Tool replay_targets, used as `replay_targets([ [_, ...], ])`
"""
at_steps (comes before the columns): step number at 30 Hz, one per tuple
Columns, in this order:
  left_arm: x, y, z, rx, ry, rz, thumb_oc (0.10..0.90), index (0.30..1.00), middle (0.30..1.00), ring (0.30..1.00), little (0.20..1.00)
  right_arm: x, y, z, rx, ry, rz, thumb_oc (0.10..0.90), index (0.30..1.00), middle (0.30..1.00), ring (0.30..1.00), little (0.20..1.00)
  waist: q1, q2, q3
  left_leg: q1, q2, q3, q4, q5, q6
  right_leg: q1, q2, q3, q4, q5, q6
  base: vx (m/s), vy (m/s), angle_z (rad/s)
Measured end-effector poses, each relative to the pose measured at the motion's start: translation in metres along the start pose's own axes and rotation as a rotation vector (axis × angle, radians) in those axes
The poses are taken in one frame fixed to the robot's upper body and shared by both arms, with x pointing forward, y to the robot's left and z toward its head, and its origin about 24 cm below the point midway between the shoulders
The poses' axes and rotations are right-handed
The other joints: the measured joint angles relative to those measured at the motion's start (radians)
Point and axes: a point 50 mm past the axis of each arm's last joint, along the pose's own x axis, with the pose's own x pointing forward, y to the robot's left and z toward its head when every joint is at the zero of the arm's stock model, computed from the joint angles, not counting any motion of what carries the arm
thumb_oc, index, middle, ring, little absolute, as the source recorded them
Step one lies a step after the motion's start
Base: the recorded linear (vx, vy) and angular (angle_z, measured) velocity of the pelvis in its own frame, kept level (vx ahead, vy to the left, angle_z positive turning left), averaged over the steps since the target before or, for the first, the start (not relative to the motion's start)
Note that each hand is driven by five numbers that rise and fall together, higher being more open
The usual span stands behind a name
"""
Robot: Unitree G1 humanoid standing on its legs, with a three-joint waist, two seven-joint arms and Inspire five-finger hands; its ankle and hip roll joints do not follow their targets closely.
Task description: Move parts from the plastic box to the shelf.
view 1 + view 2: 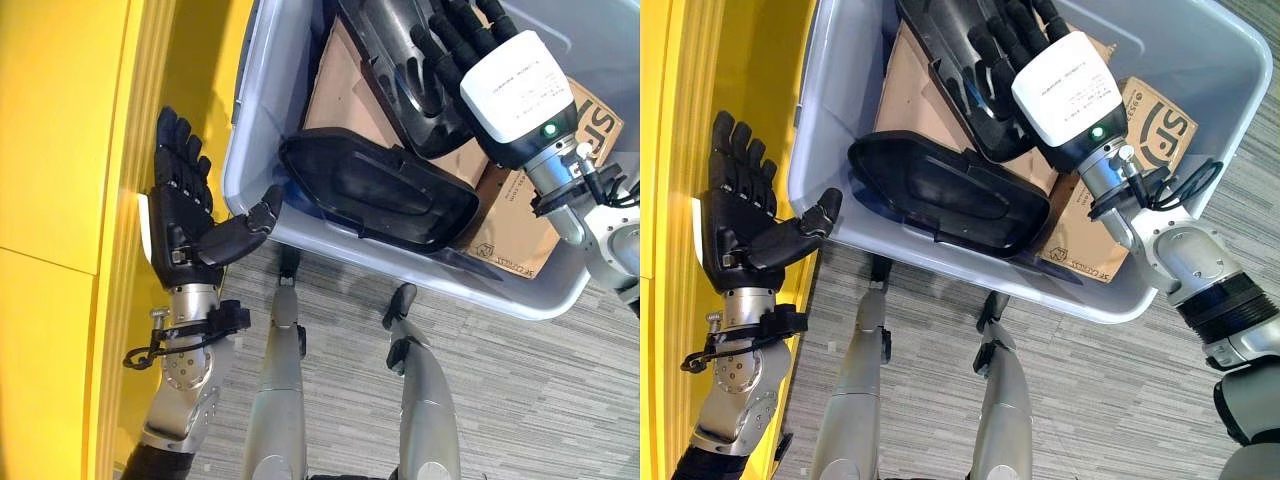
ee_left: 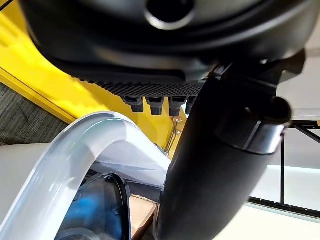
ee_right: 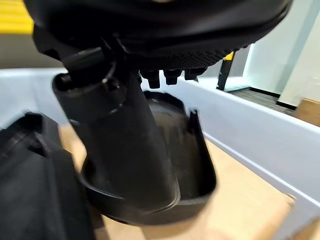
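- Two black parts are lying in the box (image 1: 1200,130): the near part (image 1: 950,195), a long shallow shell, is leaning against the box's near wall, and the far part (image 1: 960,90) is sitting deeper in, on top of cardboard (image 1: 905,90).
- The right robot hand (image 1: 1015,40) is reaching down into the box above the far part, its fingers spread over the part's hollow. In the right wrist view the thumb (image 3: 125,145) is showing in front of that hollow while the fingertips (image 3: 172,75) are clear of the edge. It is not gripping yet; the fingers are open and clear of the part.
- The left robot hand (image 1: 740,215) is hovering outside the box, beside its near-left corner, palm facing sideways toward the box, fingers straight and apart, holding nothing. Its thumb (image 1: 805,232) is pointing toward the box rim, close to it, and I cannot tell whether it is touching.
- A yellow shelf frame (image 1: 60,150) is standing just beyond the left robot hand.
- The box is resting over grey carpet (image 1: 1090,400).
- As for progress, I am judging that this transfer is only starting: both visible parts are sitting in the box and none is lifted. What is left is closing on the far part, raising it over the rim and carrying it to the shelf, then the near part.
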Motion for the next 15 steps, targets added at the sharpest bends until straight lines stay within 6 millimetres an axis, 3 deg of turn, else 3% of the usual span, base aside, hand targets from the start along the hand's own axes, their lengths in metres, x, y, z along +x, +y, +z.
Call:
replay_targets([
  [7,0.0,0.003,0.002,0.007,-0.006,0.011,0.9,1.0,1.0,1.0,1.0,-0.01,-0.022,0.012,0.005,-0.071,-0.08,0.9,1.0,1.0,1.0,1.0,-0.014,0.0,0.0,0.0,0.0,-0.001,0.0,0.0,0.0,0.001,0.0,0.0,0.001,0.0,0.0,0.0,0.0,0.0],
  [15,0.0,0.002,0.009,-0.003,-0.033,0.008,0.9,1.0,1.0,1.0,1.0,-0.022,-0.027,0.011,-0.005,-0.078,-0.078,0.9,1.0,1.0,1.0,1.0,-0.025,0.0,0.0,0.0,0.0,0.0,0.0,0.0,0.0,0.0,0.0,0.0,0.001,0.0,0.0,0.0,0.0,0.0],
])
